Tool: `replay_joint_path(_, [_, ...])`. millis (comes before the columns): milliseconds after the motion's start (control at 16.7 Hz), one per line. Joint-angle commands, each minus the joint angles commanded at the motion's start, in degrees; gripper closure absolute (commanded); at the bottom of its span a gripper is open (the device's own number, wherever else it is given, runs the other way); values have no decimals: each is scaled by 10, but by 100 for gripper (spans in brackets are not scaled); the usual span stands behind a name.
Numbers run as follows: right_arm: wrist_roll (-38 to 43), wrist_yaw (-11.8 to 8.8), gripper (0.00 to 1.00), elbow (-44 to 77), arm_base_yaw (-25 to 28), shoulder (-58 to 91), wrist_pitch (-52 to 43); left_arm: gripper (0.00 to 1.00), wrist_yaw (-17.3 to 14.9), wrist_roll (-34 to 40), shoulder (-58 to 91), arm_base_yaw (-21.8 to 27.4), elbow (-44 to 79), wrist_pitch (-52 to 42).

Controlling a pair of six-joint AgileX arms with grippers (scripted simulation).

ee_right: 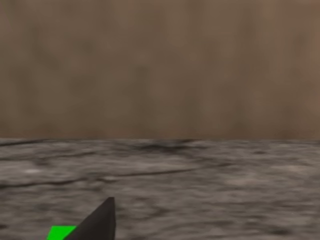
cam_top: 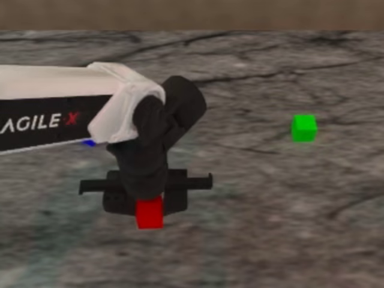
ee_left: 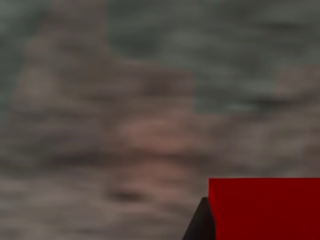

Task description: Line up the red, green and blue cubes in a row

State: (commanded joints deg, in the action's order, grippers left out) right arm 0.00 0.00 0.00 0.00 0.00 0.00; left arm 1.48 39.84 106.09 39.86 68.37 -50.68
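Red cube (cam_top: 149, 213) sits at the tip of your left gripper (cam_top: 147, 207), toward the top view's lower centre-left; the black fingers are hidden under the wrist there, so you cannot tell whether they clamp it. Left wrist view: the cube's red face (ee_left: 265, 209) fills one corner, a dark fingertip (ee_left: 200, 222) touching its side. Outward, the white left arm (cam_top: 54, 111) enters from the left edge, a sliver of the blue cube (cam_top: 89, 143) showing under it. Green cube (cam_top: 304, 128) lies well apart on the grey table (cam_top: 270, 228), right of centre. Right wrist view shows that cube (ee_right: 61, 233) beside one right fingertip (ee_right: 100, 222).
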Motion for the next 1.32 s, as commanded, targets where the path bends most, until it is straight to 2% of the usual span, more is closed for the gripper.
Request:
replay_joint_path(240, [0,0,0,0,0,0,0,100,0,0,33,1,-47,81])
replay_joint_path(540, [0,0,0,0,0,0,0,100,0,-1,38,2,-54,92])
replay_joint_path(1320, [0,0,0,0,0,0,0,2,0,-1,38,2,-54,92])
